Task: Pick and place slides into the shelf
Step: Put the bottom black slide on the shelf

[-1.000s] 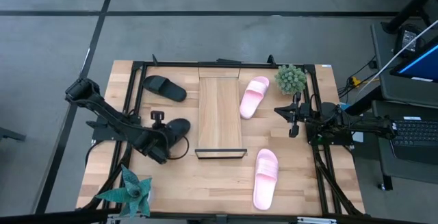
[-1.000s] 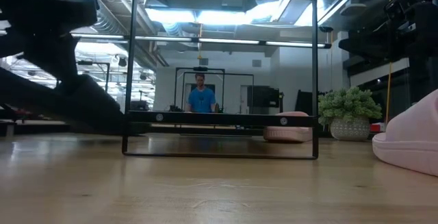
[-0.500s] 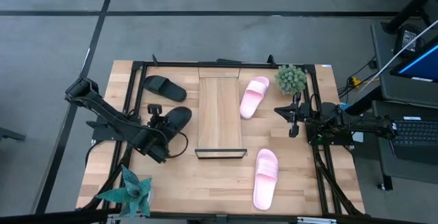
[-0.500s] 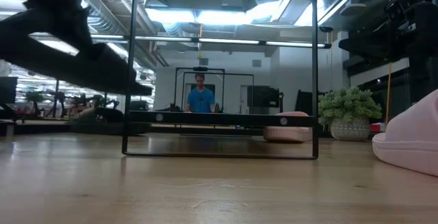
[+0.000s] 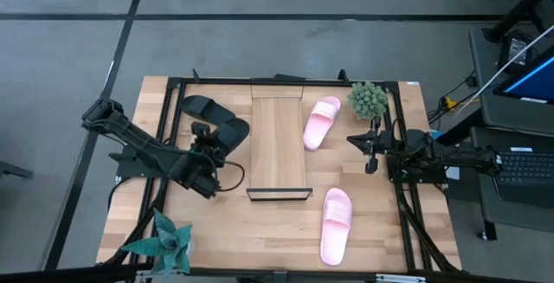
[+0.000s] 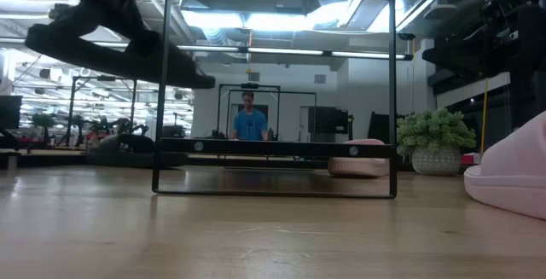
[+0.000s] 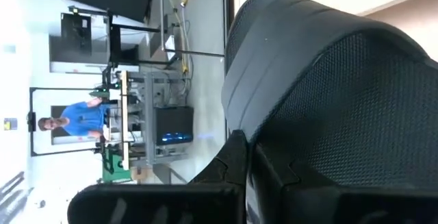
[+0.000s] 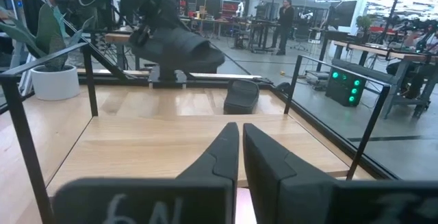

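**Left arm has a black slide in the air, shelf is just to its right**

The left gripper (image 5: 210, 144) sits left of centre in the overhead frame, fingers clamped tight on a matte black open-toe slide (image 5: 228, 135). In the table-level view that slide (image 6: 119, 44) hangs clear of the tabletop in the upper left, and the right wrist camera shows it lifted too (image 8: 179, 50). Up close on the left wrist view, the textured black strap (image 7: 328, 87) fills most of the frame, pinched between the dark fingers (image 7: 236, 162).

The key bit: the long light-wood shelf board with black wire end rails (image 5: 278, 144) lies just to the right of the held slide in the overhead shot, running top to bottom of the frame. The slide's long axis is angled, heel pointing toward the board. So the carry looks like a short sideways hop plus probably a bit of a twist to line it up. The left arm is clearly the nearer one.

The other things:
- second black slide (image 5: 197, 105), upper left on the table, just above the held one
- pink slide (image 5: 321, 122) right beside the board's right edge
- another pink slide (image 5: 336, 224) lower right

The right gripper (image 5: 370, 149) is parked at the right side with fingers nearly together, holding nothing. The board is bare so far.
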